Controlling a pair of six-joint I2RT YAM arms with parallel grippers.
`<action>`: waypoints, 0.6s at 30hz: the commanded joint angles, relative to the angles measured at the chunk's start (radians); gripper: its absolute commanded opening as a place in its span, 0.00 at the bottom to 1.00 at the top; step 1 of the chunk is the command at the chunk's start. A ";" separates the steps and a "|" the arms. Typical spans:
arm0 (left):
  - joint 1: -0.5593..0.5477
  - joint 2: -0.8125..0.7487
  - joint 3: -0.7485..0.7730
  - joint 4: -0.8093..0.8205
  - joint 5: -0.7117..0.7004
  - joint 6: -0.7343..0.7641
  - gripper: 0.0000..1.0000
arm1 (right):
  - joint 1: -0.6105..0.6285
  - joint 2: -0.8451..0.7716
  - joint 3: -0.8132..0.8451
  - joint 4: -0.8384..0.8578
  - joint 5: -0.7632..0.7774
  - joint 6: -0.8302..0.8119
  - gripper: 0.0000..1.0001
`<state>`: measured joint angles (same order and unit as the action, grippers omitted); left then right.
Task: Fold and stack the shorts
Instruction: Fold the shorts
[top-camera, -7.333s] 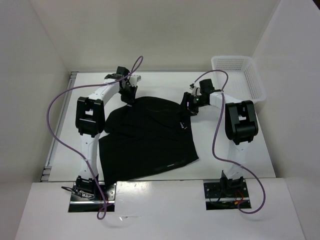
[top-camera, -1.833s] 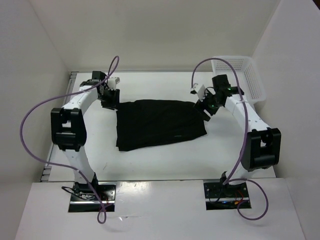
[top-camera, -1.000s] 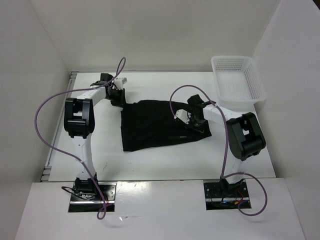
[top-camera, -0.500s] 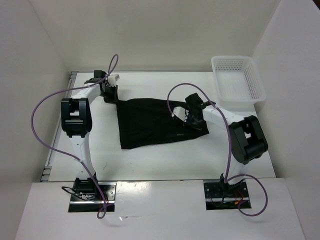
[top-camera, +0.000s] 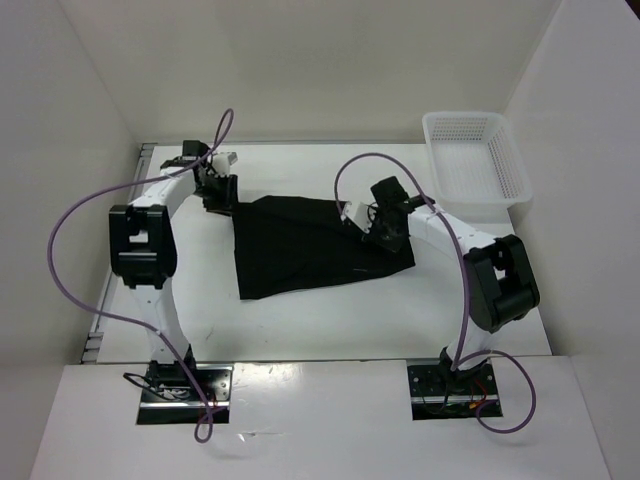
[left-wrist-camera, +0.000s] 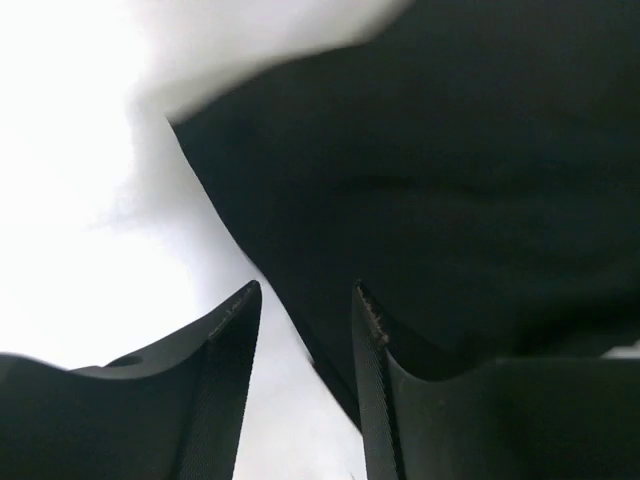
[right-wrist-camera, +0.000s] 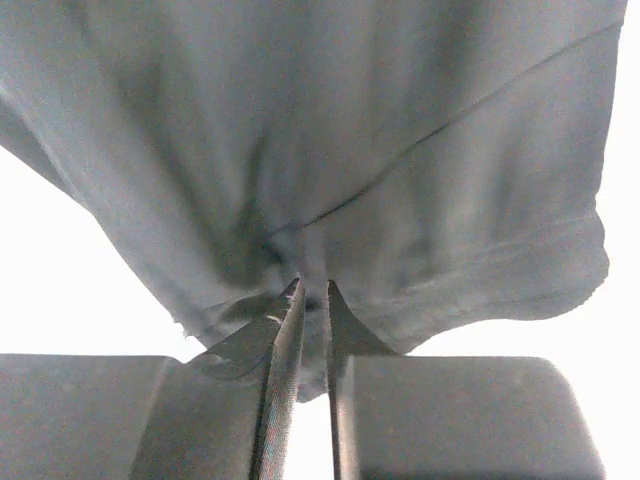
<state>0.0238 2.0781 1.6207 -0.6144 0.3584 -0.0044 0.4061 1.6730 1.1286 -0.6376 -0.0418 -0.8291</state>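
Note:
The black shorts (top-camera: 300, 250) lie folded in the middle of the white table, wider than they are deep. My left gripper (top-camera: 219, 198) is at their far left corner. In the left wrist view it is open (left-wrist-camera: 305, 290), and the edge of the shorts (left-wrist-camera: 450, 180) runs between the two fingers over the white table. My right gripper (top-camera: 384, 234) is on the right part of the shorts. In the right wrist view its fingers (right-wrist-camera: 313, 285) are shut on a pinched ridge of the fabric (right-wrist-camera: 350, 120), which puckers toward them.
A white plastic mesh basket (top-camera: 470, 160) stands at the far right corner with nothing in it. White walls close in the table on the left, back and right. Purple cables loop above both arms.
The shorts went from spread wide to a folded, narrower shape. In the last half second the right gripper shifted slightly toward the back with the fabric bunching at it. The left gripper has moved left since the first picture.

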 joint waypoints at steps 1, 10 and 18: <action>-0.028 -0.231 -0.037 -0.077 0.034 0.004 0.50 | 0.005 -0.047 0.128 0.003 -0.102 0.105 0.21; -0.353 -0.538 -0.548 -0.199 -0.186 0.004 0.52 | -0.021 -0.044 0.139 0.090 -0.109 0.307 0.35; -0.436 -0.535 -0.653 0.033 -0.455 0.004 0.54 | -0.167 0.004 0.157 0.164 -0.112 0.446 0.38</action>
<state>-0.4244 1.5547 0.9051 -0.7128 0.0414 -0.0036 0.2646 1.6688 1.2617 -0.5365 -0.1501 -0.4496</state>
